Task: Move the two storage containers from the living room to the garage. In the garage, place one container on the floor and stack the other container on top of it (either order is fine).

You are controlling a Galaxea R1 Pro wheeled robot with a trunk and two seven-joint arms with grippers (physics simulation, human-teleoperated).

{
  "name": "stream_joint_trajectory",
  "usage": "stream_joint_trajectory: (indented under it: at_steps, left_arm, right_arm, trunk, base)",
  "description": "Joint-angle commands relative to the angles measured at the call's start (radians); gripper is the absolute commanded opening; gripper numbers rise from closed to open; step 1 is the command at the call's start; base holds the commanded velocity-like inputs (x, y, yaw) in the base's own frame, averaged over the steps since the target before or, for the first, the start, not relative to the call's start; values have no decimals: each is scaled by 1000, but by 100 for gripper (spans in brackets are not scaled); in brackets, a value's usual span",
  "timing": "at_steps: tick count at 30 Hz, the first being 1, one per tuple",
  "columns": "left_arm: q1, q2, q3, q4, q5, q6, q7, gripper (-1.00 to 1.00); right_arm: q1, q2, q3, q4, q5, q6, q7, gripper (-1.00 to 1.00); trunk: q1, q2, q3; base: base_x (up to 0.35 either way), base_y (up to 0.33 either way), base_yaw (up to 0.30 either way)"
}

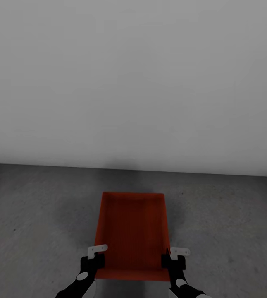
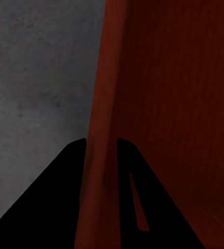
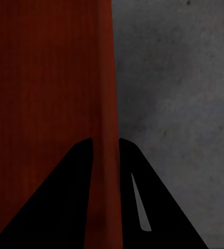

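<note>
Container (image 1: 133, 231): orange-red, open top, held between both pincers over the floor (image 1: 34, 215).
Left pincer (image 1: 95, 255): clamped on container's left wall near its near corner; wall runs between the fingers (image 2: 49, 207).
Right pincer (image 1: 172, 257): clamped on right wall likewise.
Wall (image 1: 133, 82): pale grey, beyond container.

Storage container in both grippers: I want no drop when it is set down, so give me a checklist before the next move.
1. Left gripper straddles the storage container's side wall: ok.
2. Right gripper straddles the opposite wall: ok.
3. Concrete floor lies beneath: ok.
4. Container level: roughly, ok.
5. Container touching the floor or held above it: cannot tell.
6. Room before the grey wall: ok.
</note>
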Motion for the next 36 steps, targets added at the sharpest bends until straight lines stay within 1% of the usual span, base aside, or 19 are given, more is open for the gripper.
stream_joint_trajectory:
  at_steps: [1, 23, 36]
  left_arm:
    - [0, 1, -5, 3, 16, 19, -4, -100]
    - [0, 0, -5, 3, 16, 19, -4, -100]
    - [0, 1, -5, 2, 16, 15, -5, -100]
  right_arm:
    - [-1, -8, -3, -1, 10, -60, 3, -100]
    - [-1, -8, -3, -1, 10, -60, 3, -100]
    - [-1, -8, -3, -2, 10, -60, 3, -100]
  trunk:
    - [0, 0, -1]
    - [0, 0, -1]
    - [0, 0, -1]
  base:
    - [0, 0, 0]
    - [1, 0, 0]
    - [51, 0, 0]
